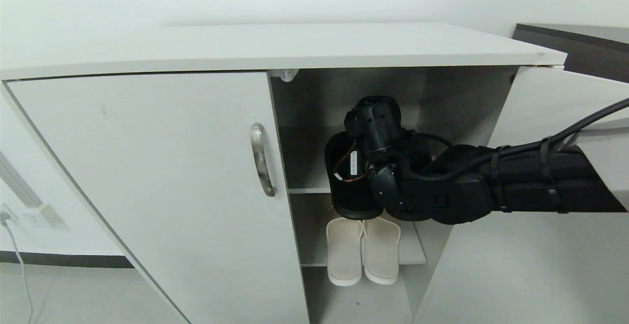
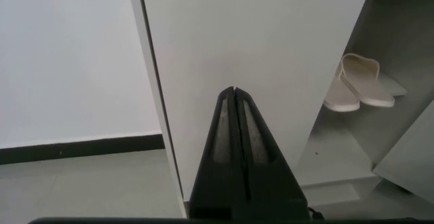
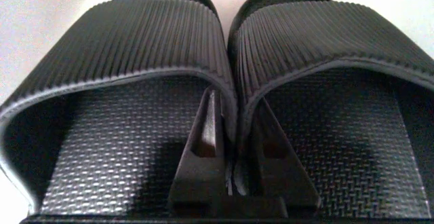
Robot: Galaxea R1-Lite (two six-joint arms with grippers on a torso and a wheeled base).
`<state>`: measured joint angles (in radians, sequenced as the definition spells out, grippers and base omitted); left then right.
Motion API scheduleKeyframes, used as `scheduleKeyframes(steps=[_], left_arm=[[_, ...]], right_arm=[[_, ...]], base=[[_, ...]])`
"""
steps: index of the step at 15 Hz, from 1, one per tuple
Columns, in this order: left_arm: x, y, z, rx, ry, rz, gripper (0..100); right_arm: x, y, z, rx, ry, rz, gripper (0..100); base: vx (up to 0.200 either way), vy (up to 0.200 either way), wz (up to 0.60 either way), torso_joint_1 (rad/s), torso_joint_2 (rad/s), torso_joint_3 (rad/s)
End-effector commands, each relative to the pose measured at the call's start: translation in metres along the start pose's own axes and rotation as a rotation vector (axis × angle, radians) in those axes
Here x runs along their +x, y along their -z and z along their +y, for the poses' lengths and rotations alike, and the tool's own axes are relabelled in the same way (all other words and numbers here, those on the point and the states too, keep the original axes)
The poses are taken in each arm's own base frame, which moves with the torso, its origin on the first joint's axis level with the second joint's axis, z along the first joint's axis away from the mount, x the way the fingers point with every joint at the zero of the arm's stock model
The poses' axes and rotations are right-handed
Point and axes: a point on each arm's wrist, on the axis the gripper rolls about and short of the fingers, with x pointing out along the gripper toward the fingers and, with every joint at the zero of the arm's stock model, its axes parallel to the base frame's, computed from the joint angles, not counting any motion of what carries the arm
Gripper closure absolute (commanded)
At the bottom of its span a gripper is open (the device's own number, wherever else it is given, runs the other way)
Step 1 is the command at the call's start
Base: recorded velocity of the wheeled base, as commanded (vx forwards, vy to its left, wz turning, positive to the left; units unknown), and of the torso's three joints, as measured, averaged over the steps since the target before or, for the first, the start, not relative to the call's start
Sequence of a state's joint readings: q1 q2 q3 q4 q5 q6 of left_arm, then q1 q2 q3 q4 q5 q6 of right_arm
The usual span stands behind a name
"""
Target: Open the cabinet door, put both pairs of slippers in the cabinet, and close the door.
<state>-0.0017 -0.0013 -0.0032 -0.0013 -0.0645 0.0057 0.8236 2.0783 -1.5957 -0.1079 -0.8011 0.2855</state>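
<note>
The white cabinet (image 1: pixel 295 44) has its left door (image 1: pixel 147 166) shut and its right door (image 1: pixel 516 265) swung open. A pair of white slippers (image 1: pixel 363 250) (image 2: pixel 358 81) lies side by side on the lower shelf (image 1: pixel 413 252). My right arm (image 1: pixel 471 186) is inside the opening at the height of the middle shelf (image 1: pixel 307 189), carrying the black slippers (image 1: pixel 344 186) (image 3: pixel 135 68). My right gripper (image 3: pixel 234 108) is shut on the two touching inner strap edges of that pair. My left gripper (image 2: pixel 234 91) is shut on nothing, low in front of the shut left door (image 2: pixel 251 41).
A metal handle (image 1: pixel 261 159) runs down the left door's inner edge. A wall socket with a cable (image 1: pixel 34 216) sits low on the left. A dark piece of furniture (image 1: pixel 580 44) stands behind the cabinet at the right. Bare floor (image 2: pixel 81 190) lies in front.
</note>
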Motion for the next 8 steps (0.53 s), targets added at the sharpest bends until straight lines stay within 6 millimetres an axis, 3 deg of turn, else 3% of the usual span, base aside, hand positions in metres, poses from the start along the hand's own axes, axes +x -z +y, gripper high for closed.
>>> scheduleKeyframes(steps=[1,7,8], left_arm=[[0.0,0.0,0.0,0.0,0.0,0.001,100],[0.0,0.0,0.0,0.0,-0.002,0.001,100],[0.0,0.0,0.0,0.0,-0.002,0.001,100]], right_arm=[[0.009,-0.003,0.007,0.004,0.003,-0.004,100],[0.021,0.001,0.014,0.012,0.007,-0.008,100],[0.022,0.002,0.014,0.014,0.009,-0.008,0]], base=[[0.0,0.0,0.0,0.0,0.0,0.0],[0.0,0.0,0.0,0.0,0.0,0.0],[0.0,0.0,0.0,0.0,0.0,0.0]])
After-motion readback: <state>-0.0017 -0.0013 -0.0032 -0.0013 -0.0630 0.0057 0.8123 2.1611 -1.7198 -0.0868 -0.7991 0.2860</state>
